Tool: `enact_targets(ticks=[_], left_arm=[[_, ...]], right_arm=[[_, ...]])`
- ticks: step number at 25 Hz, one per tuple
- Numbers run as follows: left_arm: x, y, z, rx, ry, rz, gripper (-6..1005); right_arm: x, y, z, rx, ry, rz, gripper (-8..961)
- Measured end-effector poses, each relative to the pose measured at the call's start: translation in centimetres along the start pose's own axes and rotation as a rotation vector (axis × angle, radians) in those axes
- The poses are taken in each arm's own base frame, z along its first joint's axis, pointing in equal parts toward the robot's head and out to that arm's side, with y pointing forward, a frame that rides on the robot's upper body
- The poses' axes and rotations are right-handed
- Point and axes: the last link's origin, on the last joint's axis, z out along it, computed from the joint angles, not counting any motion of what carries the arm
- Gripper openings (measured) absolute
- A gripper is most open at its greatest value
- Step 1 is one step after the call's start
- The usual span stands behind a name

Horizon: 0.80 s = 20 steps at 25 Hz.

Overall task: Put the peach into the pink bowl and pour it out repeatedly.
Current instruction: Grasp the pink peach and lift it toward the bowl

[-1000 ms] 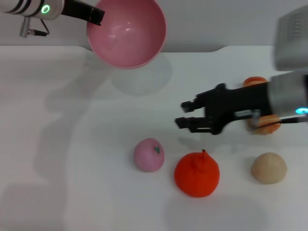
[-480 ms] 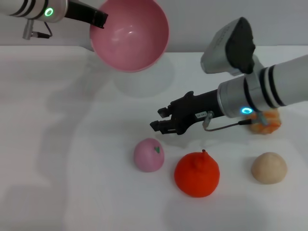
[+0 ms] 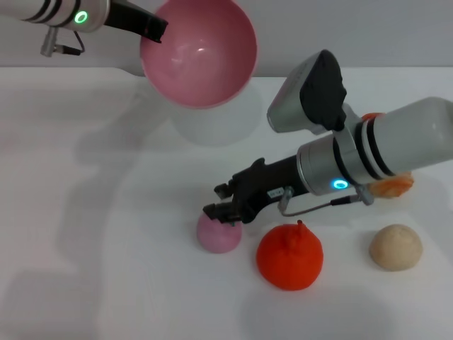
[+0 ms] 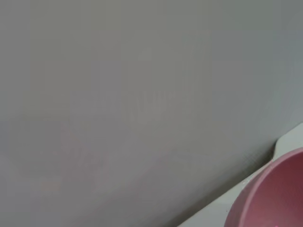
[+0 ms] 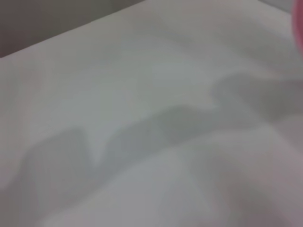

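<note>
The peach (image 3: 217, 238), pale pink with a green stem mark, lies on the white table at front centre. My right gripper (image 3: 219, 202) is open and reaches down from the right, with its fingertips just over the peach's top. My left gripper (image 3: 153, 29) is shut on the rim of the pink bowl (image 3: 202, 60). It holds the bowl tilted in the air above the back of the table, and the bowl is empty. The bowl's edge also shows in the left wrist view (image 4: 272, 198). The right wrist view shows the table surface, shadows, some wall and a bit of the bowl's edge.
A bright orange-red fruit (image 3: 289, 257) lies just right of the peach, under my right forearm. A beige ball (image 3: 395, 246) lies further right. An orange object (image 3: 391, 185) is partly hidden behind the right arm. The white table (image 3: 85, 234) stretches to the left.
My right gripper has moved left and down, from over the middle of the table to just above the peach. The left gripper with the bowl has shifted slightly right.
</note>
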Motion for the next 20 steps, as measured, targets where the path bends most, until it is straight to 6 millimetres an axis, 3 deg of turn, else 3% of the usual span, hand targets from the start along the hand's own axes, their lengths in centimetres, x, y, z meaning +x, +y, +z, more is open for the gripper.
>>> enact_targets(ticks=[6, 20], left_arm=[[-0.3, 0.7, 0.3, -0.013, -0.017, 0.021, 190], [0.0, 1.7, 0.3, -0.029, -0.022, 0.056, 194]], right_arm=[[1.4, 0.2, 0.4, -0.017, 0.024, 0.047, 321], [2.4, 0.1, 0.9, -0.012, 0.039, 0.08, 311]])
